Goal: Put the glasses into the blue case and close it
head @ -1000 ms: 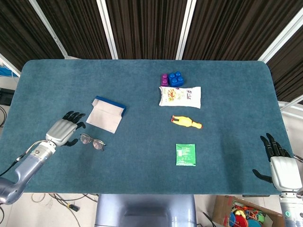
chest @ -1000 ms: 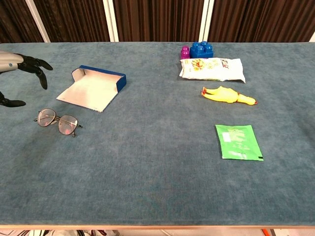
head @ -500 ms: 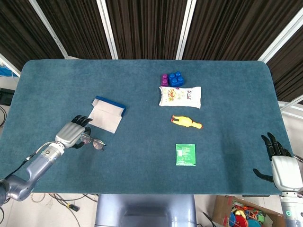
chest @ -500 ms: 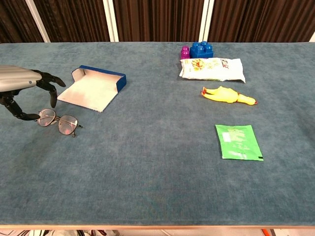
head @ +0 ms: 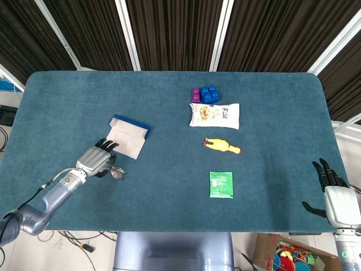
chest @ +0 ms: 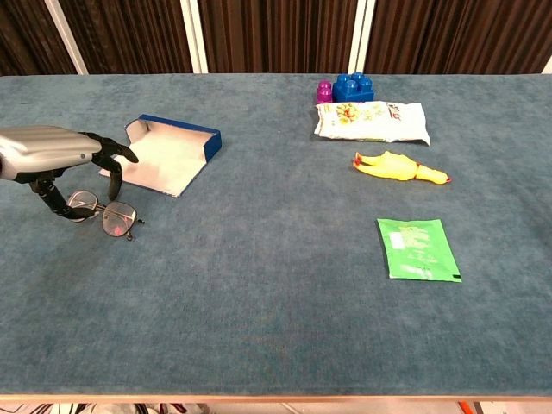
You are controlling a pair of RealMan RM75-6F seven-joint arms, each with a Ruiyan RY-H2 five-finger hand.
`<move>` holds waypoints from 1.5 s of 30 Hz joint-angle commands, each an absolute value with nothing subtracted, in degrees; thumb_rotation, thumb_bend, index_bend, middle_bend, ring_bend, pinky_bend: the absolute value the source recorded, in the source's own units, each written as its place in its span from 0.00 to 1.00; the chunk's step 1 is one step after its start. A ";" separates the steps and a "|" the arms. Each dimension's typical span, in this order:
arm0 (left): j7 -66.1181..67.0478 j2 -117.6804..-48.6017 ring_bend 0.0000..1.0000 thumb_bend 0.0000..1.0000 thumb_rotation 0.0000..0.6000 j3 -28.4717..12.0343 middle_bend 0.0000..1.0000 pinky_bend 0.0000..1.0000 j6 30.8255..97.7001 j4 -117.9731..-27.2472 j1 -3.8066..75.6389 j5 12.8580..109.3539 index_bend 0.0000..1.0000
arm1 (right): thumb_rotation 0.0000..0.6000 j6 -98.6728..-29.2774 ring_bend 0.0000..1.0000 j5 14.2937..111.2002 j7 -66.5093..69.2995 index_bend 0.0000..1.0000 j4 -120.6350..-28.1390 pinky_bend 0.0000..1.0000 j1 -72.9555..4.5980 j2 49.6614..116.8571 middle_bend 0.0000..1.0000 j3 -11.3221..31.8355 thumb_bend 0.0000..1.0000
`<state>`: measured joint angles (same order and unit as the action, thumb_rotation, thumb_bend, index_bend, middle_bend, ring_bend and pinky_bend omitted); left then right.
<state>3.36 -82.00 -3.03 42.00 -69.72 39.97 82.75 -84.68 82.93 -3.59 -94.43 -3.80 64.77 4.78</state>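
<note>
The wire-framed glasses [chest: 108,214] lie flat on the blue cloth at the left, partly hidden under my left hand in the head view [head: 117,172]. My left hand [chest: 60,155] hovers right over their left lens, fingers apart and curved downward, thumb reaching down beside the frame; it holds nothing [head: 97,159]. Just beyond the glasses, the blue case [chest: 164,153] lies open with its pale lining up [head: 128,135]. My right hand [head: 337,197] stays at the table's near right corner, fingers spread and empty; the chest view does not show it.
At the back middle, purple and blue blocks [head: 205,94] stand behind a white snack packet [head: 214,115]. A yellow rubber chicken [head: 222,145] and a green sachet [head: 221,184] lie nearer, right of centre.
My left hand has moved right and down, from beside the glasses to directly over their left lens. The glasses, the case and the right hand have stayed put.
</note>
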 commanded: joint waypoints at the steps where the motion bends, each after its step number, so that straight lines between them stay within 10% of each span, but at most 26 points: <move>1: 3.85 -82.54 0.00 0.33 1.00 -2.84 0.09 0.00 41.78 -69.36 40.27 82.40 0.47 | 1.00 -84.60 0.16 82.92 -3.38 0.05 -94.46 0.29 -3.81 64.69 0.00 4.77 0.12; 45: 13.48 -81.72 0.00 0.48 1.00 -7.95 0.11 0.00 43.29 -71.01 44.50 72.93 0.59 | 1.00 -83.12 0.16 81.26 -0.88 0.05 -96.00 0.29 -3.69 63.54 0.00 4.88 0.12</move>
<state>12.55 -81.52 -7.21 43.50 -70.98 43.91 73.99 -83.13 81.27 -0.88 -95.99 -3.69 63.55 4.89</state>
